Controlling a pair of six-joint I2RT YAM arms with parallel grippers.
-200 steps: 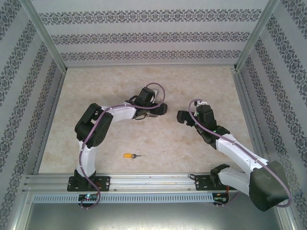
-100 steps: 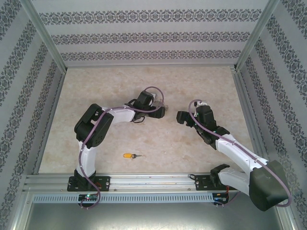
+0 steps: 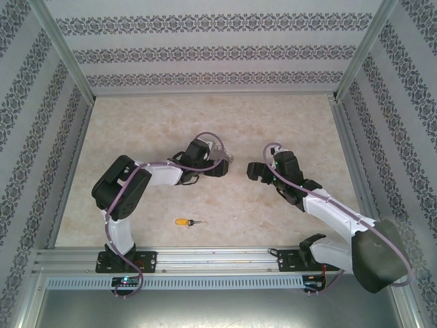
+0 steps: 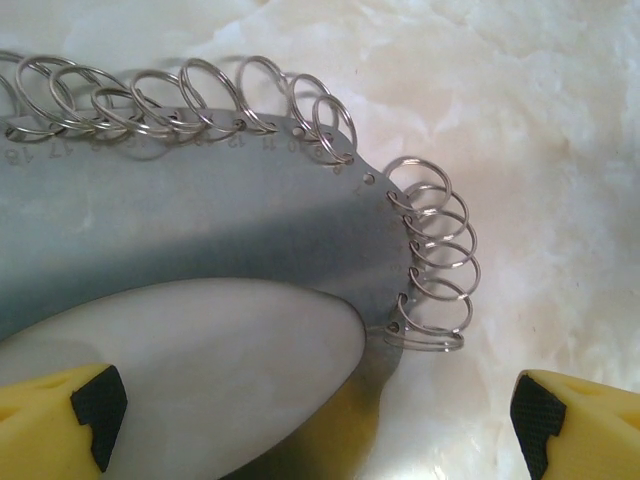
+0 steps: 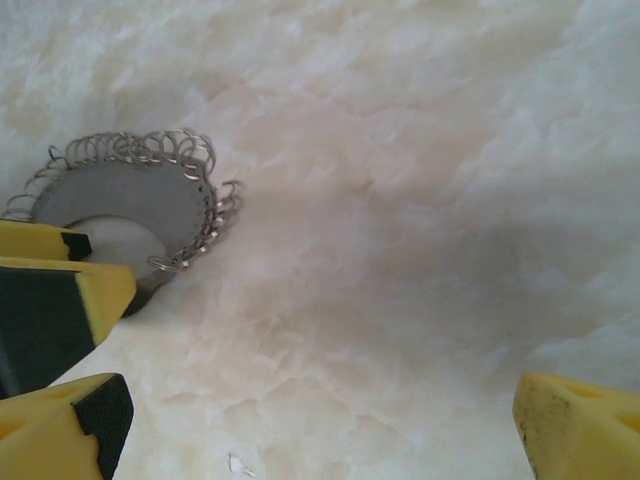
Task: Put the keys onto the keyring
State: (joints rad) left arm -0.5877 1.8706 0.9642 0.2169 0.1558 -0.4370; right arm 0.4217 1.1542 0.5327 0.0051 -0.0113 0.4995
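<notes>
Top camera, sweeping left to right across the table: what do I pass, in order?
key → left gripper → right gripper

The worktop [image 3: 273, 116] is a pale, marbled beige surface. An aluminium rail [image 3: 218, 258] runs along its near edge. The key [image 3: 186, 223], with an orange-yellow head and a thin dark blade, lies flat close to the near edge, left of centre, blade pointing right. The keyring [image 4: 200, 220], a flat grey metal hoop fringed with small wire rings [image 4: 432, 255], lies flat near the centre of the worktop, well apart from the key.
</notes>
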